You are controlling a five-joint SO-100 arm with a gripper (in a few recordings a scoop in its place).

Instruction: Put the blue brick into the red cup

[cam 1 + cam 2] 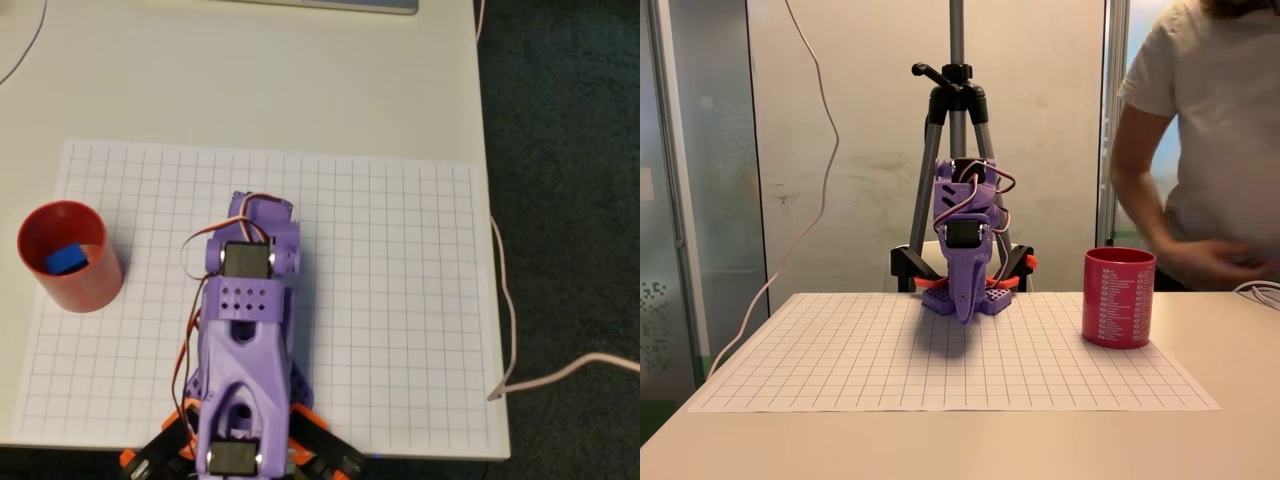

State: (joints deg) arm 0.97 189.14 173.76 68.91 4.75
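Note:
The red cup [70, 270] stands at the left edge of the grid sheet in the overhead view, and on the right [1119, 298] in the fixed view. The blue brick [65, 260] lies inside the cup on its bottom. The cup's wall hides the brick in the fixed view. My purple arm [250, 330] is folded back over the middle of the sheet, well away from the cup. In the fixed view my gripper [965, 312] points down just above the sheet. Its fingers are together and hold nothing.
A white grid sheet [400, 300] covers the table. A thin pale cable [505, 300] runs along the table's right edge. Behind the table in the fixed view stand a tripod [956, 120] and a person [1200, 150], whose hand is near the cup.

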